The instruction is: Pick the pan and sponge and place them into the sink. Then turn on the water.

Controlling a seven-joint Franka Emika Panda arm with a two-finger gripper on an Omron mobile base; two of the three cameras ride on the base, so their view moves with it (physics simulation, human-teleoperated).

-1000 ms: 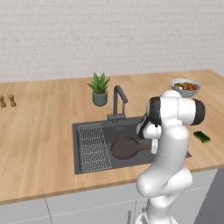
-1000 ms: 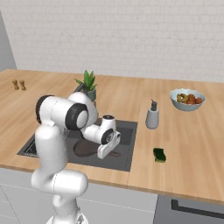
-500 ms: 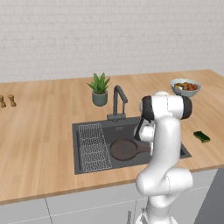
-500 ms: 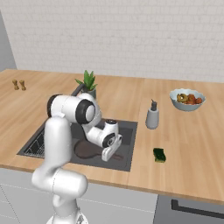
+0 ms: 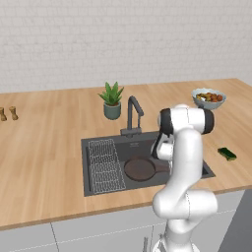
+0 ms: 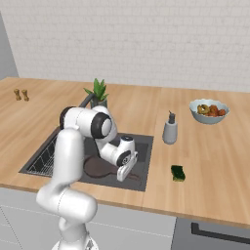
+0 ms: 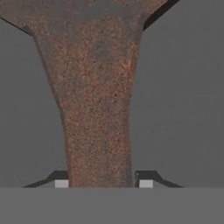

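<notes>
The round, rust-speckled pan [image 5: 140, 169] lies flat in the dark grey sink [image 5: 98, 145] at the frame's centre, so the letting-go looks in hand. The gripper [image 7: 103, 183] straddles its long handle, tips just apart. Next, I'd say: lift clear and fetch the small green sponge [image 6: 177, 173] at lower right.

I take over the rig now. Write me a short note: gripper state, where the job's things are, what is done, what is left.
Gripper: low in the sink, its fingertips on either side of the pan handle; open or shut is not clear.
Pan: lies flat on the sink floor, beside the wire rack.
Sponge: on the counter, right of the sink.
Faucet: no water visible.
Done: pan in the sink.
Left: let go of the handle if needed, put the sponge in the sink, turn on the water.
</notes>
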